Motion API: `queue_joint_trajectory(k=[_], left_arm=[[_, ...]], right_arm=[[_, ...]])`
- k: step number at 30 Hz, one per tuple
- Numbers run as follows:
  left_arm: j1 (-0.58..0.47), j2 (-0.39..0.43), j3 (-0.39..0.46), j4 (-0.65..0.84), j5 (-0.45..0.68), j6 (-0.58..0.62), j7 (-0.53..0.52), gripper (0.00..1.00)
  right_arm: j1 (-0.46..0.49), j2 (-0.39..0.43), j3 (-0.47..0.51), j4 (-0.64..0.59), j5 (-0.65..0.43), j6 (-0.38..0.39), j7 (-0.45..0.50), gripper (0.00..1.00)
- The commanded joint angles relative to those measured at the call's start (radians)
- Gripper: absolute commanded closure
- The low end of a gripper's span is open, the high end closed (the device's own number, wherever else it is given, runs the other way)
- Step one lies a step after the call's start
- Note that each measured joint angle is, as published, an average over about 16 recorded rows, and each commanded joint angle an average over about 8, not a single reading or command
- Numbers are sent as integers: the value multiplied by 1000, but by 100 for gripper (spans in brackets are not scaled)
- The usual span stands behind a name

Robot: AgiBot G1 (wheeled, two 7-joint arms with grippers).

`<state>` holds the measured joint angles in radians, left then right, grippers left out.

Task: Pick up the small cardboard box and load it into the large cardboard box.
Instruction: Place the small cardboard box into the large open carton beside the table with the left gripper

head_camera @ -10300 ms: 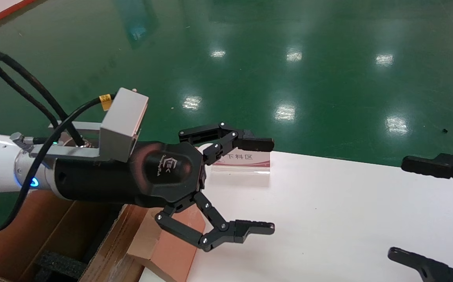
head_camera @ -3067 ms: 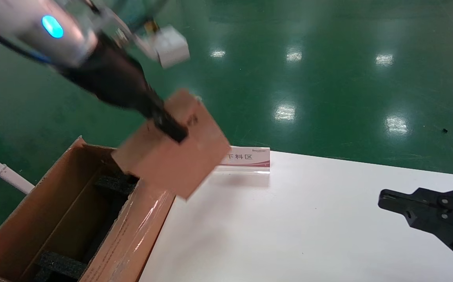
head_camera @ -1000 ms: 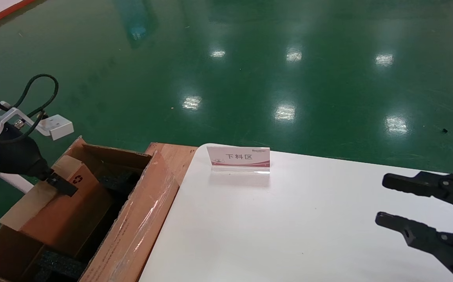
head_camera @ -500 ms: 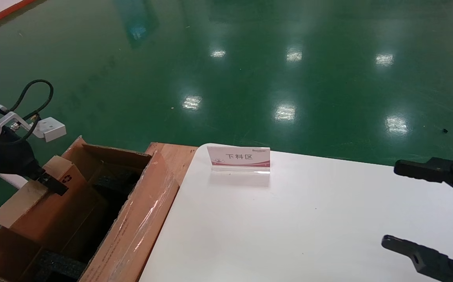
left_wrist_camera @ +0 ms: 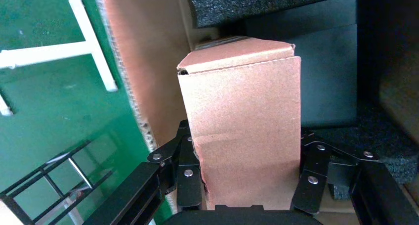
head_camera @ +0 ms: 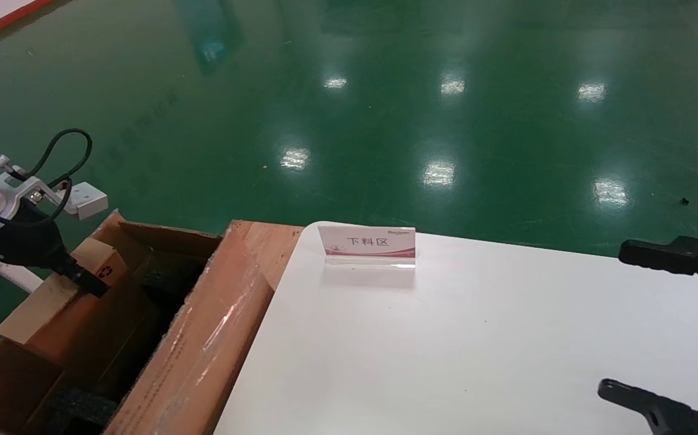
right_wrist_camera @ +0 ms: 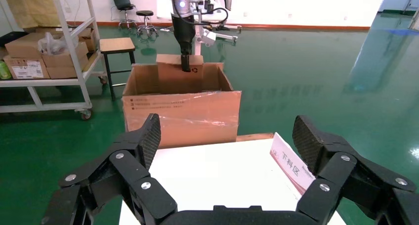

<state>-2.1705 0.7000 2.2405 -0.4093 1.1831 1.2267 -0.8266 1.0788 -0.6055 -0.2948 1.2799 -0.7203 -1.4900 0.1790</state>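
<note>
The small cardboard box (head_camera: 68, 314) stands tilted on edge inside the large cardboard box (head_camera: 204, 344), its tan top edge and recycling mark showing above the rim. My left gripper (head_camera: 87, 281) reaches down from the left and is shut on it. In the left wrist view the fingers (left_wrist_camera: 188, 158) press both sides of the small cardboard box (left_wrist_camera: 244, 116), with black foam (left_wrist_camera: 267, 2) beyond. My right gripper (head_camera: 627, 326) hovers open over the table's right side. From the right wrist, the right gripper (right_wrist_camera: 228, 136) faces the large cardboard box (right_wrist_camera: 183, 116) holding the small cardboard box (right_wrist_camera: 170, 79).
The white table (head_camera: 445, 338) carries a small sign stand (head_camera: 367, 244) near its far edge. The carton sits off the table's left end on a wooden stand. A shelf cart (right_wrist_camera: 44, 47) and a stool (right_wrist_camera: 117, 47) stand behind it. A white pipe frame (left_wrist_camera: 94, 47) lies beside the carton.
My left gripper took the small box from the table edge, lifted it and lowered it into the carton. In the last second the right gripper's fingers spread wider; the carton's near wall shifted slightly.
</note>
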Motion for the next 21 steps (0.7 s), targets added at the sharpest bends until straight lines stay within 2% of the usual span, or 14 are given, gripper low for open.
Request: queue_joint_trajectory(k=[1,15,16,21], left_arm=[[17,4,-2,18,-6,-6,9,100],[116,31,-18,145,-47,9,61,98],[120,33,-18,151,-48,11,63,91],[135,45,-20,179,-52,20,73,28]], right_arm=[[0,0,0,0,0,0,0,0],[0,0,-1,0,1,0,0,0],[0,0,-1,0,1,0,0,0],[0,0,-1,0,1,1,-1,0]])
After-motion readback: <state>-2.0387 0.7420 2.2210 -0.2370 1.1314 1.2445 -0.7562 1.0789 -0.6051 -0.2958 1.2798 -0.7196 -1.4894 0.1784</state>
